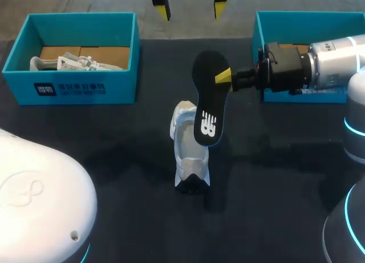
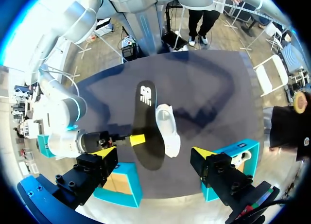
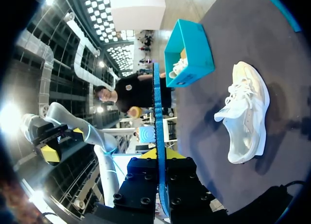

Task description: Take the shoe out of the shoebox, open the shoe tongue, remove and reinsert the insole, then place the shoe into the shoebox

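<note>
On the dark table (image 1: 114,149) sit two teal boxes, the left shoebox (image 1: 80,89) and the right shoebox (image 1: 308,14), both at the far side. Between them, nearer the robot, sits the white shoe (image 1: 187,154), its long axis running far to near. The black insole (image 1: 209,97) hangs just above it, slightly to its right and almost parallel, logo end lowest. The right gripper (image 1: 219,77), the nearer one, is clamped on the insole's side. The left gripper (image 1: 191,9) hovers over the far edge, fingers apart.
</note>
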### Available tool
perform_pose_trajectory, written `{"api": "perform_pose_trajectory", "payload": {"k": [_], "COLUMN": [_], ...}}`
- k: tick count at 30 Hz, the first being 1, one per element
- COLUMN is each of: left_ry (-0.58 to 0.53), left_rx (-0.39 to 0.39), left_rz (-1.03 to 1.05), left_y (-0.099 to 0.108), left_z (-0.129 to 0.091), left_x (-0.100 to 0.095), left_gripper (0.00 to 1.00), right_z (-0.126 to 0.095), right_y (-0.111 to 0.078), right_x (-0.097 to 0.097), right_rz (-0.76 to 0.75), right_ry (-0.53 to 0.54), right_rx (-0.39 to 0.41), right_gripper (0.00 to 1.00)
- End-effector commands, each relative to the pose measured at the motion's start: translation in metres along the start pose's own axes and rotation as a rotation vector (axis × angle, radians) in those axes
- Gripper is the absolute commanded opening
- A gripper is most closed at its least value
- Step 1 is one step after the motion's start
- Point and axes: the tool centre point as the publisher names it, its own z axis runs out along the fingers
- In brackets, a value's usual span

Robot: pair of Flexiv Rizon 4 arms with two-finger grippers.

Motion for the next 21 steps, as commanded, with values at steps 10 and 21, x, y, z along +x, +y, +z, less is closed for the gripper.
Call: {"api": "perform_pose_trajectory", "payload": {"k": [10, 21], "left_ry": [-0.075, -0.321], "left_rx": [-0.029, -0.110], "left_rz": [-0.007, -0.029], "left_y": [-0.008, -0.023], "left_z": [0.007, 0.027], "left_x": [0.004, 0.022], "left_gripper": [1.00, 1.00], "right_z": [-0.003, -0.006], "right_y": [-0.002, -0.002], "right_x": [0.004, 0.004], "right_rz": [-0.001, -0.003], "right_ry": [-0.004, -0.008], "right_rx": [-0.001, 0.006], "right_gripper": [0.00, 0.00]}}
